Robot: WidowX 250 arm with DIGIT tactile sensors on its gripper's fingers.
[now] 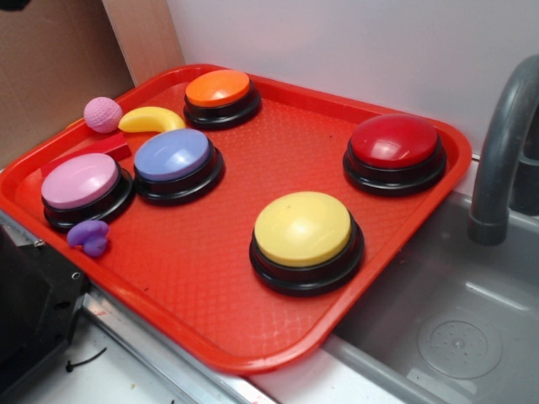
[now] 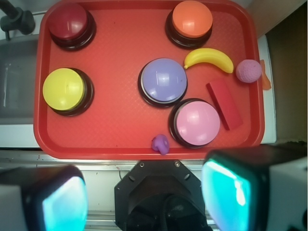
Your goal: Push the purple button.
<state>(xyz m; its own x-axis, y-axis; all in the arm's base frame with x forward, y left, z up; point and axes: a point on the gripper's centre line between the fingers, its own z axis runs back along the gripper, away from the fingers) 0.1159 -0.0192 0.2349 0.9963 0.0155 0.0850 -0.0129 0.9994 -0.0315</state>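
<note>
— Five dome buttons are sitting on the red tray [image 1: 404,252]. Which one is purple?

— The purple button [image 2: 163,80] is sitting dome-up, touching the pink button [image 2: 197,123], with the banana [image 2: 209,58] just beyond it. No writing is showing.

— And the tool [image 2: 144,197]?

— It is hanging open, well short of the purple button.

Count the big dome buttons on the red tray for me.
5: red button and orange button at the back, yellow button in front, purple button beside the pink button. None looks hidden.

Purple button [image 1: 173,155] [image 2: 163,80]: glossy periwinkle dome, black base, upright on red tray, near centre.
</note>
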